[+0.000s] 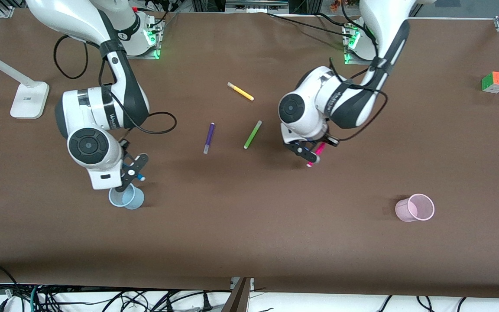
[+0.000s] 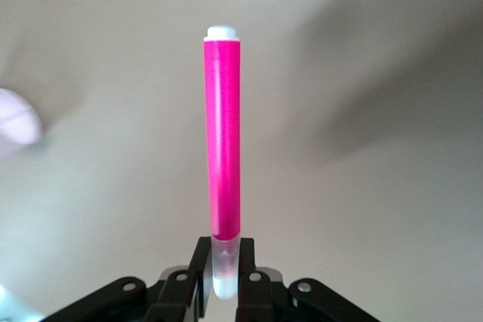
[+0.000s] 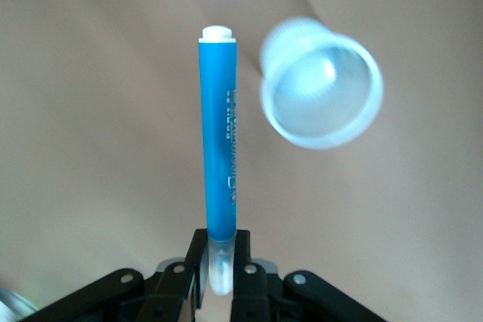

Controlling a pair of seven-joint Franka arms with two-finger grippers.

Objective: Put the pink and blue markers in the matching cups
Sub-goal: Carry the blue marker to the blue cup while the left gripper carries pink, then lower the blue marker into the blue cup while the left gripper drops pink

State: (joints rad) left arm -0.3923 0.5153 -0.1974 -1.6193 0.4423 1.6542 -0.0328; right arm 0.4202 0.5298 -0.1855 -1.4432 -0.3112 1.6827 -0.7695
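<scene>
On my brown counter (image 1: 249, 242), I see the pink cup (image 1: 415, 208) standing toward the left arm's end and the blue cup (image 1: 127, 197) toward the right arm's end. My right hand (image 3: 219, 280), over the blue cup, pinches the blue marker (image 3: 219, 141) by its pale cap. My left hand (image 2: 223, 286), up over bare counter near the green pen (image 1: 252, 134), pinches the pink marker (image 2: 223, 141) likewise.

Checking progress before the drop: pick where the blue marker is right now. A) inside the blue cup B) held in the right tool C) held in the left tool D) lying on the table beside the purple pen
B: the right tool grips the blue marker by its pale cap, beside the blue cup, not in it.
</scene>
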